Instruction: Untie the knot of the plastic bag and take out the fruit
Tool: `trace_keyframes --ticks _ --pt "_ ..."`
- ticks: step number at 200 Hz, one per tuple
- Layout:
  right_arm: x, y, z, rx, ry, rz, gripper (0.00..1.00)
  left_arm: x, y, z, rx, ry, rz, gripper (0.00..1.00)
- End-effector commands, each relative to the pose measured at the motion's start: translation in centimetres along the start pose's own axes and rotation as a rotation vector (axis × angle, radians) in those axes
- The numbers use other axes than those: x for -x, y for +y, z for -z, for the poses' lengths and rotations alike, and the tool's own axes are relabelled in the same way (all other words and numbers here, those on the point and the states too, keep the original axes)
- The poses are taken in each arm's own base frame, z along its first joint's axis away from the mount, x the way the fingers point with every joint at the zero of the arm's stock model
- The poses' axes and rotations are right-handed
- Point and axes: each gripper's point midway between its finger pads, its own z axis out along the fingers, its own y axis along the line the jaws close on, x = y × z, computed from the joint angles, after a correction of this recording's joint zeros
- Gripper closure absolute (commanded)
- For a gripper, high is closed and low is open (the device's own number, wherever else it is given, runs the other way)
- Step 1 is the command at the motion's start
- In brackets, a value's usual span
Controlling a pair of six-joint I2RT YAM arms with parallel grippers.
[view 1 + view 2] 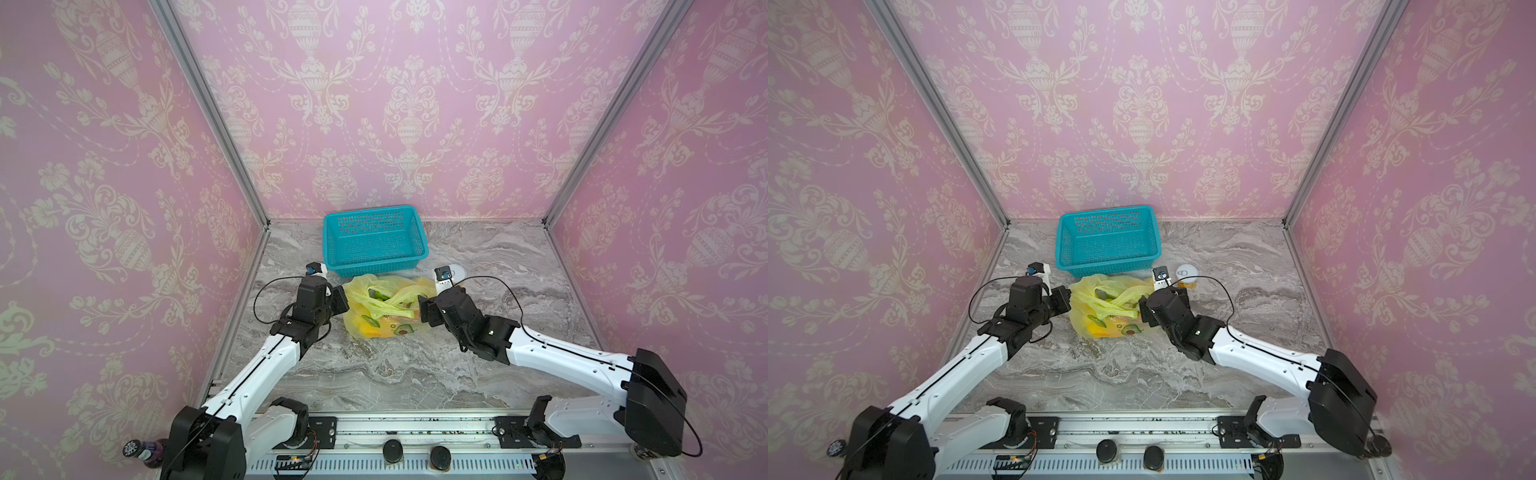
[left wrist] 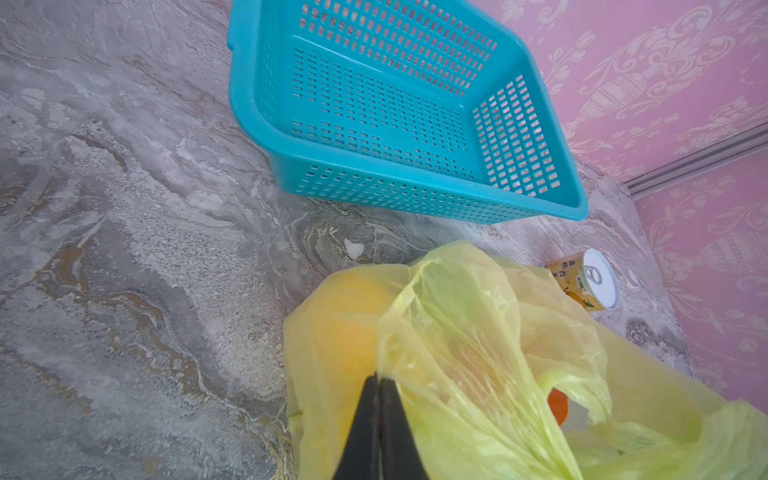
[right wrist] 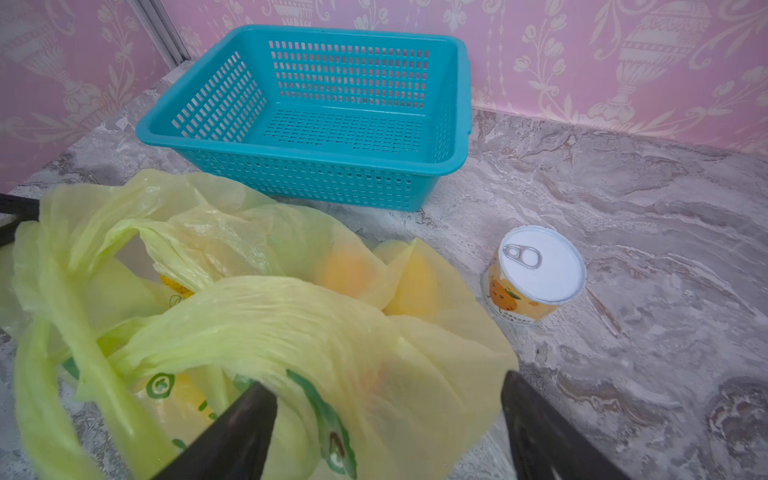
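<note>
Where both top views look down on the marbled surface (image 1: 374,365), the plastic bag (image 1: 386,309) lies just in front of the teal basket (image 1: 376,268), on the side nearer the arm bases. Its mouth is slack, with the handle strips (image 1: 399,300) draped loosely across it. Yellow-orange fruit (image 1: 368,330) shows through the film at the end farthest from the basket. The left end effector (image 1: 343,300) meets the bag's edge on the near side of the basket's left front corner. The right end effector (image 1: 424,309) meets the opposite edge, near the basket's right front corner. A small can (image 1: 1187,276) stands off that same corner, close to the bag.

From the left wrist view, the left end effector (image 2: 378,386) has its fingers pressed together, with a fold of the plastic bag (image 2: 457,353) pinched at the tips. The film spreads from there toward the basket (image 2: 415,195). An orange fruit (image 2: 557,405) shows in the bag's opening.

From the right wrist view, the right end effector (image 3: 386,384) stands wide open and grips nothing. One finger is over the printed film and the other is at the bag's edge. The plastic bag (image 3: 270,316) lies between it and the basket (image 3: 316,183), and the can (image 3: 536,274) stands off the basket's corner, just beside the bag.
</note>
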Motion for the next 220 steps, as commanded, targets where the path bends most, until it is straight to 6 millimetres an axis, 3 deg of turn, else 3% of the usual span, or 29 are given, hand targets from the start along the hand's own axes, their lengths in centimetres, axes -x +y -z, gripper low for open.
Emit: trace_keyframes --ticks 1,30,46,58,77,90,106,117,123,150,174,179,191,220 --pt "-0.5 0.7 -1.0 -0.017 0.056 0.074 0.14 0.7 0.3 0.5 0.022 -0.022 -0.010 1.00" --pt "-0.3 1.3 -2.1 -0.030 0.061 0.080 0.19 0.8 0.1 0.7 0.017 -0.021 -0.014 1.00" --pt "0.0 1.3 -2.4 -0.042 0.056 0.080 0.48 0.9 0.0 0.9 0.012 -0.024 -0.017 0.97" --pt "0.2 0.9 -2.4 -0.068 0.050 0.070 0.71 1.0 -0.1 1.1 0.008 -0.030 -0.021 0.88" --pt "0.5 0.1 -1.9 -0.093 0.026 0.036 0.86 1.4 -0.4 1.8 0.007 -0.047 -0.044 0.67" --pt "0.5 -0.6 -1.3 -0.098 0.001 -0.005 0.90 2.1 -0.9 3.1 0.021 -0.072 -0.097 0.49" --pt "0.2 -1.8 -0.3 -0.107 -0.034 -0.078 0.93 3.5 -2.4 5.4 0.034 -0.138 -0.225 0.39" --pt "0.0 -2.8 0.4 -0.104 -0.063 -0.151 0.92 3.6 -3.3 6.9 0.039 -0.175 -0.327 0.36" --pt "-0.1 -3.2 0.8 -0.097 -0.078 -0.190 0.92 4.6 -5.0 8.3 0.004 -0.220 -0.379 0.34" --pt "-0.7 -4.9 2.4 -0.064 -0.140 -0.326 0.91 4.1 -8.1 11.0 -0.046 -0.253 -0.555 0.35" --pt "-0.9 -5.8 3.3 -0.047 -0.171 -0.410 0.92 1.8 -10.8 10.7 -0.134 -0.287 -0.719 0.39" --pt "-0.9 -5.9 3.4 -0.043 -0.173 -0.416 0.93 -0.2 -10.9 9.7 -0.175 -0.255 -0.779 0.40" --pt "-1.1 -6.1 3.7 -0.044 -0.173 -0.427 0.95 -2.8 -12.1 8.9 -0.285 -0.259 -0.875 0.42" --pt "-1.3 -6.9 4.2 -0.057 -0.183 -0.447 0.96 -4.1 -13.7 8.0 -0.373 -0.275 -0.903 0.40"
